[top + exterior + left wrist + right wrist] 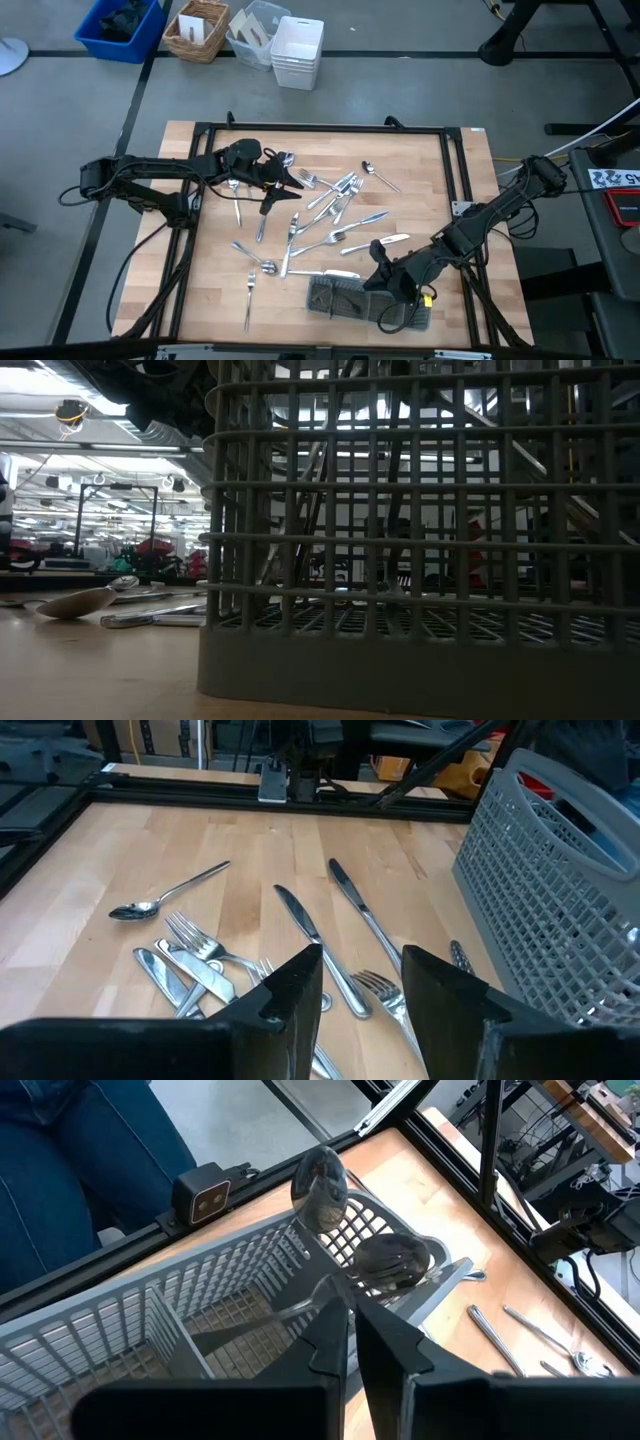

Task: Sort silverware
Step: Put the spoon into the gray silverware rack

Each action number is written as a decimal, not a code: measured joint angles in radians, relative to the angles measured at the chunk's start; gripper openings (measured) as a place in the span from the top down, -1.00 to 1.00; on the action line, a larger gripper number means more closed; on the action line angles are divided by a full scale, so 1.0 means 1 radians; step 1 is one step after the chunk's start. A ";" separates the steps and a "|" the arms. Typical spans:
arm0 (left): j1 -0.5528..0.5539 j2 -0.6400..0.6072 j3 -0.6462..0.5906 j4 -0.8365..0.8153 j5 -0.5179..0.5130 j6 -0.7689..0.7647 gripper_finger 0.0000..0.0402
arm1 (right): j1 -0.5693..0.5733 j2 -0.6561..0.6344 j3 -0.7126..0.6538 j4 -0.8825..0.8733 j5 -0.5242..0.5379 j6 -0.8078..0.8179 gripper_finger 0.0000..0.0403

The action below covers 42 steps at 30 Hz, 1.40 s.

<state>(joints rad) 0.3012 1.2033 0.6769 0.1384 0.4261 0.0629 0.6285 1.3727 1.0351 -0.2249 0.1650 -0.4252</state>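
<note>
Several forks, spoons and knives of the silverware [330, 205] lie scattered on the wooden table. My left gripper [290, 180] hovers open over the pile's far-left part; a fork [385, 990] lies below its gap [360, 980]. The grey mesh tray [365, 300] stands at the near edge, and it fills the low view [420, 560]. My right gripper [352, 1320] is above the tray, its fingers a narrow slit apart. A spoon [320, 1190] sticks up just ahead of them, bowl away from the fingers. Another spoon [395, 1260] lies at the tray's end. My right gripper comes slanting down over the tray. The raised spoon's handle [325, 1275] reaches right up to the fingertips, but I cannot tell whether they touch it.
A black frame [320, 128] runs round the table. Beyond the far edge stand a blue bin [120, 25], a wicker basket [197, 28] and white tubs [298, 50]. A person in jeans [80, 1160] stands by the near edge. One spoon [80, 602] lies left of the tray.
</note>
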 joint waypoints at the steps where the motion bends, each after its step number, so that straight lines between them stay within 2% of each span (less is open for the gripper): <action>1: 0.000 -0.004 0.000 -0.002 -0.004 -0.006 0.35 | 0.000 0.000 0.000 0.000 0.000 0.000 0.86; 6: 0.019 -0.051 0.000 -0.049 -0.083 -0.060 0.35 | 0.000 0.000 0.003 -0.004 0.008 0.001 0.86; 15: 0.072 -0.193 0.000 -0.275 -0.231 -0.237 0.35 | 0.000 0.000 0.098 -0.019 0.013 0.001 0.86; 18: 0.080 -0.214 0.000 -0.362 -0.259 -0.298 0.35 | 0.000 0.000 0.149 -0.080 0.020 0.001 0.86; 25: 0.058 -0.215 0.000 -0.618 -0.264 -0.375 0.35 | 0.000 0.000 0.285 -0.284 0.189 0.000 0.86; 31: -0.037 -0.218 0.000 -0.776 -0.226 -0.317 0.35 | -0.001 0.000 0.346 -0.341 0.286 -0.014 0.86; 38: -0.240 -0.218 0.000 -0.786 -0.216 -0.278 0.35 | -0.022 0.000 0.354 -0.356 0.389 -0.032 0.86; 42: -0.360 -0.201 0.000 -0.782 -0.234 -0.286 0.35 | -0.079 -0.008 0.355 -0.356 0.400 -0.031 0.86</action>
<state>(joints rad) -0.0592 1.0027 0.6773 -0.6437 0.1921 -0.2228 0.5495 1.3650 1.3896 -0.5807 0.5653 -0.4566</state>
